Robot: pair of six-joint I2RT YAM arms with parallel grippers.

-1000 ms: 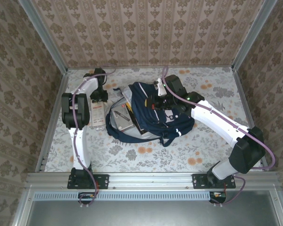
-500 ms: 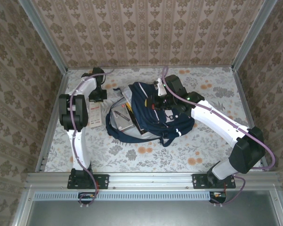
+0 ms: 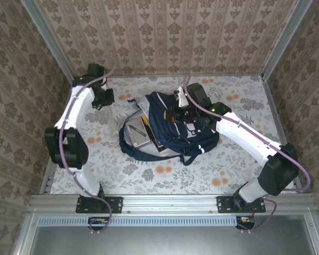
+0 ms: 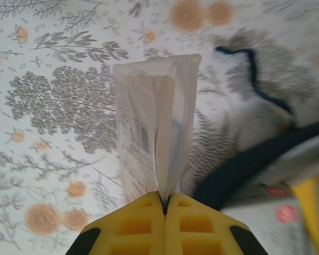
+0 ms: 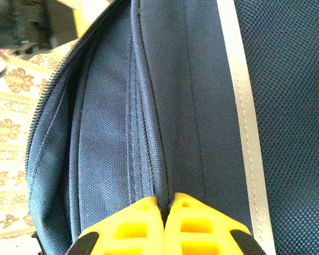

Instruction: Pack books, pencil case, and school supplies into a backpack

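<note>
The navy backpack (image 3: 194, 133) lies open in the middle of the table, with books (image 3: 149, 126) and a grey flat piece (image 3: 135, 133) showing in its mouth. My left gripper (image 3: 105, 99) hangs at the back left, above the cloth. It is shut (image 4: 165, 199) on the top edge of the narrow white packet (image 4: 154, 122), which dangles clear of the table. My right gripper (image 3: 175, 112) is shut on a fold of the backpack's upper flap (image 5: 165, 133) and holds the opening up. The pencil case is out of view.
The floral tablecloth (image 3: 165, 172) covers the table inside metal rails and patterned walls. A backpack strap (image 4: 255, 79) loops over the cloth near the hanging packet. A yellow book edge (image 4: 308, 196) sits at the lower right of the left wrist view.
My left gripper closed on the white packet, lifted it off the table and swung up toward the back left. The right gripper and the backpack stayed put.
</note>
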